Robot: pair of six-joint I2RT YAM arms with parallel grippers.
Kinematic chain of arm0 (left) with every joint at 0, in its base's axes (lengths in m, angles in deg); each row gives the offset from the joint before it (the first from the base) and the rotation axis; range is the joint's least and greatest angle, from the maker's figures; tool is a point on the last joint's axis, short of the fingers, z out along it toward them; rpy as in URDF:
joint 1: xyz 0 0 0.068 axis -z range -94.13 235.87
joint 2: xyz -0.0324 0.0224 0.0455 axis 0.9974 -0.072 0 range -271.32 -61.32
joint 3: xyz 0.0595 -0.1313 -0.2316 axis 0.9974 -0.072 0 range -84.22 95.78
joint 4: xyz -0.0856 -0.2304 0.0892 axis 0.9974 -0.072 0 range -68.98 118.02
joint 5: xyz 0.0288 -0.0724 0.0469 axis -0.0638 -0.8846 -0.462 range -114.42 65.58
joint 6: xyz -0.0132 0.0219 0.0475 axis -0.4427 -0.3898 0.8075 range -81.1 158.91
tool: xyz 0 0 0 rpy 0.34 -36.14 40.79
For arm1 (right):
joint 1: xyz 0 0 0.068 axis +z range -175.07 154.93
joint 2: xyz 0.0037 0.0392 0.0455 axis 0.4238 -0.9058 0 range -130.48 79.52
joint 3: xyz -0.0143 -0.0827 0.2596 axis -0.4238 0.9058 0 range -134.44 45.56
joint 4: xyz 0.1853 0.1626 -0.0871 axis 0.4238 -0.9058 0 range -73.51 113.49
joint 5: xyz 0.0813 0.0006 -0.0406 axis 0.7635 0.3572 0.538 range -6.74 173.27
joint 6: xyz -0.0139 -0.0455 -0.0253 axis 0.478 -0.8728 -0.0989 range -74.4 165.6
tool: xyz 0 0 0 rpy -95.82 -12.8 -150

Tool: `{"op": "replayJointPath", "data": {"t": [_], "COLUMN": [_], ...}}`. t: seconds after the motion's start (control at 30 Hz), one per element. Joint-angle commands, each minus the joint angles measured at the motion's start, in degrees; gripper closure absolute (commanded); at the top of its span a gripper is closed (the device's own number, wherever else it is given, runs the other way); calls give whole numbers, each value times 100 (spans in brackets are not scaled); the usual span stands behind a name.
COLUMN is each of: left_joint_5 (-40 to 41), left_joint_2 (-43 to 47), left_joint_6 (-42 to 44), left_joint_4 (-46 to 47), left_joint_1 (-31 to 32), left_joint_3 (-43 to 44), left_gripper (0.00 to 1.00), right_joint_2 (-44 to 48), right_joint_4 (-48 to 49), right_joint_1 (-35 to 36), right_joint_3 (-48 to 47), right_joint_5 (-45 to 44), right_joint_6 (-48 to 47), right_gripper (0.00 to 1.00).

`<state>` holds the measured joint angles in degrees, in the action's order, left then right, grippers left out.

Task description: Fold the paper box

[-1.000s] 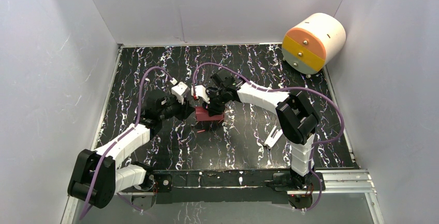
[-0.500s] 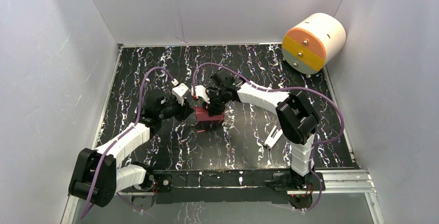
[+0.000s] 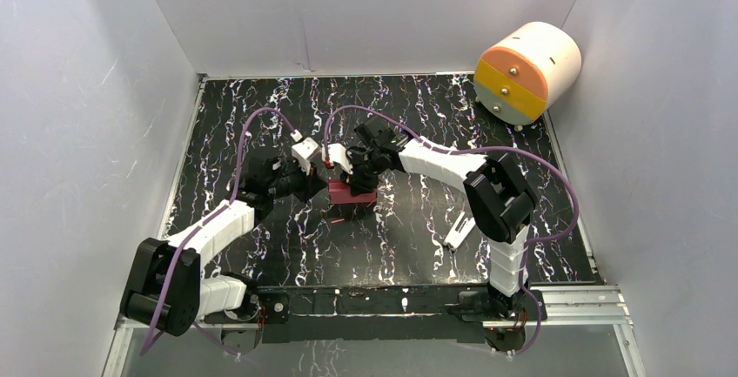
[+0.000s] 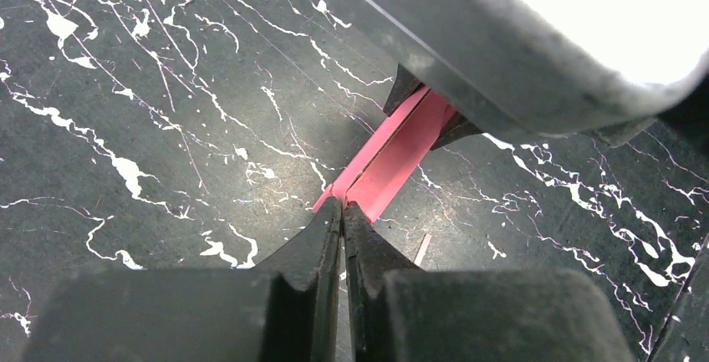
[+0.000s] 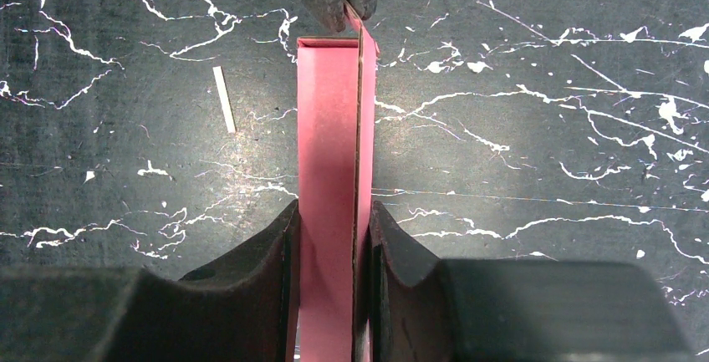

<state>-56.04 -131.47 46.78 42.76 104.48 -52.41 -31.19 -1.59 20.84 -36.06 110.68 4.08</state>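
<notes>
Nearer than the paper box (image 3: 352,192) and off to its right, you see a small white clip-like piece (image 3: 459,232) lying on the black marbled tabletop (image 3: 261,246), well apart from the box. The box itself sits mid-table between the two arms, a narrow pink-red card shape. From the box's left, your left gripper (image 4: 343,205) has its jaws pressed together, pinching the end of one thin card wall at the box's corner. From the box's right, your right gripper (image 5: 330,211) straddles it with one finger flat against each long side, gripping the box across its width. A thin white sliver (image 5: 224,99) lies on the tabletop near the box, not touching it. Far beyond the box, to its right, a white-and-orange cylinder (image 3: 526,68) lies on its side.
</notes>
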Motion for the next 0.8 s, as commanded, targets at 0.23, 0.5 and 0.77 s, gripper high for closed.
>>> {"op": "replayJointPath", "data": {"t": [0.23, 0.5, 0.77], "left_joint_5": [149, 824, 1638], "left_joint_2": [71, 175, 278], "left_joint_6": [-1170, -2249, -2938], "left_joint_4": [-144, -172, -271], "left_joint_1": [6, 137, 431], "left_joint_3": [413, 469, 431], "left_gripper": [100, 100, 100], "right_joint_2": [52, 169, 189], "right_joint_4": [232, 580, 690], "right_joint_1": [6, 15, 56], "right_joint_3": [132, 307, 351], "right_joint_5": [-104, -310, -414], "right_joint_6": [382, 716, 851], "right_gripper": [91, 90, 90]}}
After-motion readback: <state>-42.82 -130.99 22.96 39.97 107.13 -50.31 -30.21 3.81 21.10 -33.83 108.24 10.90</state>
